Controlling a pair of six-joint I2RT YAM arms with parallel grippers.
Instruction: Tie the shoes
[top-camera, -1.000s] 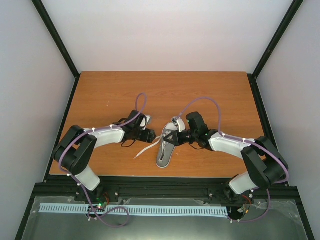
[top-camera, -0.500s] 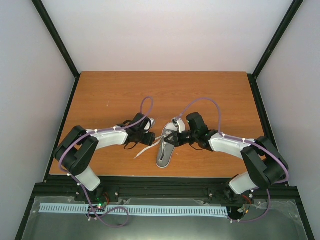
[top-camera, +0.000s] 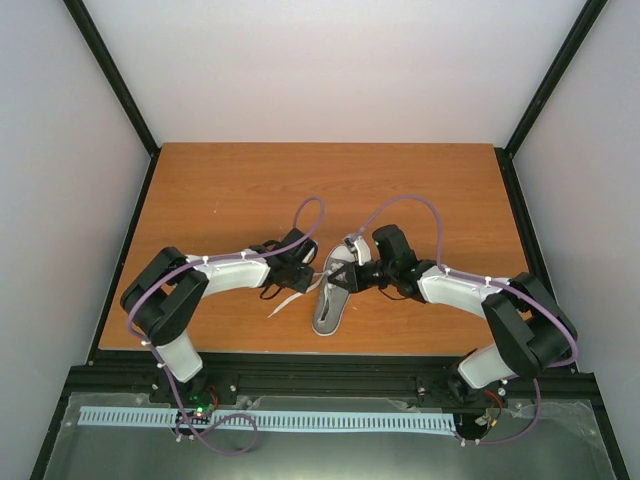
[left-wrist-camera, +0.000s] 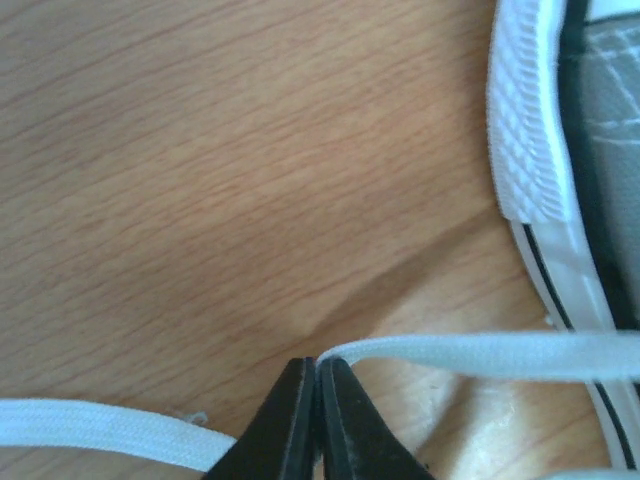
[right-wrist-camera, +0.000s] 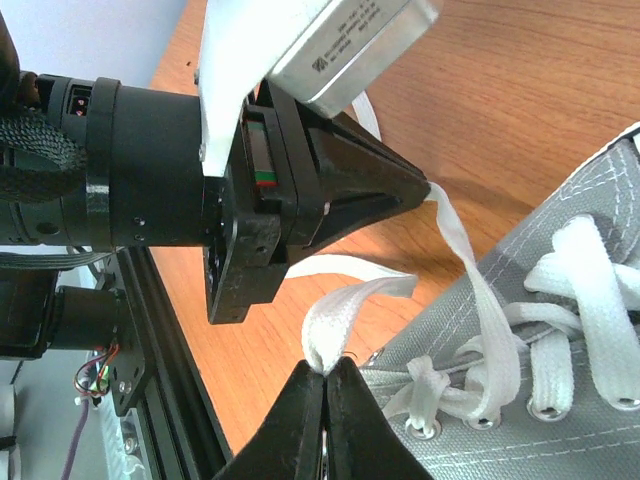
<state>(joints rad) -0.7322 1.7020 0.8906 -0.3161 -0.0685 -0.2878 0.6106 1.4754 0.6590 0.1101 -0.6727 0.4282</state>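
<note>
The grey sneaker (top-camera: 331, 300) lies near the table's front edge, its white toe cap away from me. In the left wrist view its ribbed white sole (left-wrist-camera: 525, 150) is at the right. My left gripper (left-wrist-camera: 318, 366) is shut on a white lace (left-wrist-camera: 480, 353) that runs off toward the shoe. The right wrist view shows that left gripper (right-wrist-camera: 424, 189) pinching the strand just above the grey canvas (right-wrist-camera: 570, 400). My right gripper (right-wrist-camera: 325, 371) is shut on a folded loop of lace (right-wrist-camera: 345, 305) beside the eyelets. From above, both grippers (top-camera: 312, 272) (top-camera: 330, 276) meet at the shoe's left side.
A loose stretch of lace (top-camera: 288, 302) trails left of the shoe on the wooden table (top-camera: 220, 190). Black frame rails run along the table's sides and its front edge (top-camera: 320, 362). White walls enclose the space.
My left arm has turned a little beside the shoe, and its gripper has closed from open onto the lace. The right arm has held still with its loop.
</note>
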